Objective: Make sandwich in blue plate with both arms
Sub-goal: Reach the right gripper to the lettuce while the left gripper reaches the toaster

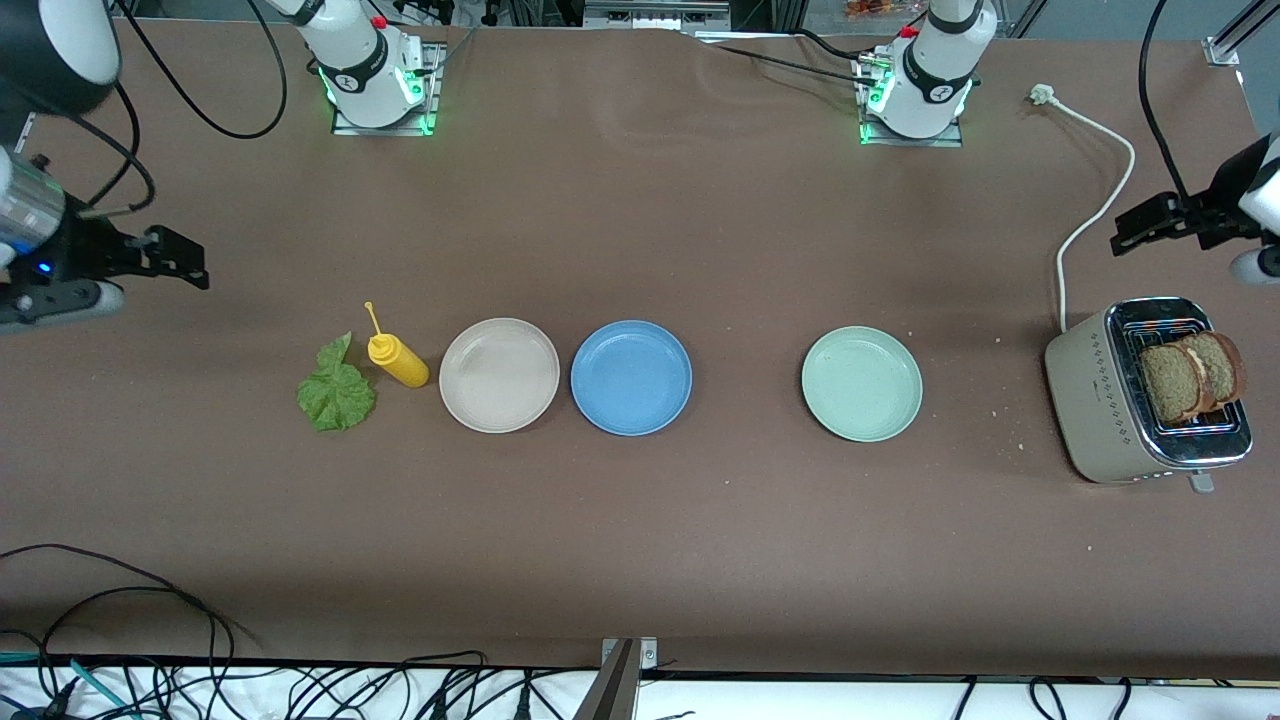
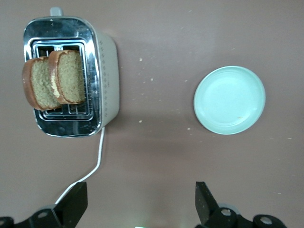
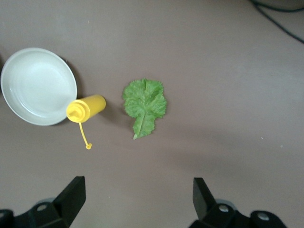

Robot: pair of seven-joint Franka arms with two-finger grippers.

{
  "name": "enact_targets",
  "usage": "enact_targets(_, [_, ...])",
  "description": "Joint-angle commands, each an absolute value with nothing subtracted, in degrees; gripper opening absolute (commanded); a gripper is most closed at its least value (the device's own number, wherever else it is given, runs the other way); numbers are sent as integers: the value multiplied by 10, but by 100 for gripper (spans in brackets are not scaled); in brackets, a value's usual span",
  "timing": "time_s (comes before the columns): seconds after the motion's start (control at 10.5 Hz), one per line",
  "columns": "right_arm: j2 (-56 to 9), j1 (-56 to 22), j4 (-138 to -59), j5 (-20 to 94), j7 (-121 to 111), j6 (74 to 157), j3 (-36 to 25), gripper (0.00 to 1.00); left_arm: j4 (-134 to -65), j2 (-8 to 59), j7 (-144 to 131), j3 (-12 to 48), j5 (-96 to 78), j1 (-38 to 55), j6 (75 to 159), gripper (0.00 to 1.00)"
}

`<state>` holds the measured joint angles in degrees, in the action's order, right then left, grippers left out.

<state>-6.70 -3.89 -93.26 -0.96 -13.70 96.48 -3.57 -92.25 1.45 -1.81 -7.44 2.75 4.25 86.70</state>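
Bright even light, soft shadows, sharp

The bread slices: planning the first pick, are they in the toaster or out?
In: both bread slices stand upright in the toaster's slots, tops sticking out above its chrome top.

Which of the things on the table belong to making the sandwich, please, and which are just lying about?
Job: blue plate; two bread slices standing in the toaster; lettuce leaf.
Lying about: beige plate; pale green plate; yellow squeeze bottle.
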Motion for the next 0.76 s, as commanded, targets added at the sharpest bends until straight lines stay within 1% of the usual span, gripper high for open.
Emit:
enact_targets(0.0, [-162, -33, -929, -9, -180, 985, -32, 100, -882, 54, -7, -72, 48, 38, 861, 100])
enact_targets(0.09, [-188, -35, -942, -9, -188, 1004, -31, 100, -882, 54, -7, -72, 48, 36, 861, 100])
enact_targets(0.19, [-213, -35, -955, -9, -210, 1035, -31, 100, -883, 71, -7, -73, 48, 30, 861, 100])
enact_targets(0.28, [-234, -36, -972, -14, -226, 1083, -31, 100, -880, 97, -5, -73, 47, 19, 860, 100])
enact_targets(0.47, [-239, -39, -1028, -17, -254, 1183, -31, 100, -864, 126, 5, -72, 47, -10, 862, 100])
enact_targets(0.57, [-238, -40, -1061, -17, -252, 1214, -30, 100, -863, 142, 6, -72, 47, -23, 873, 100])
enact_targets(0.66, [-243, -40, -1091, -17, -254, 1259, -28, 100, -864, 162, 6, -71, 47, -46, 907, 100])
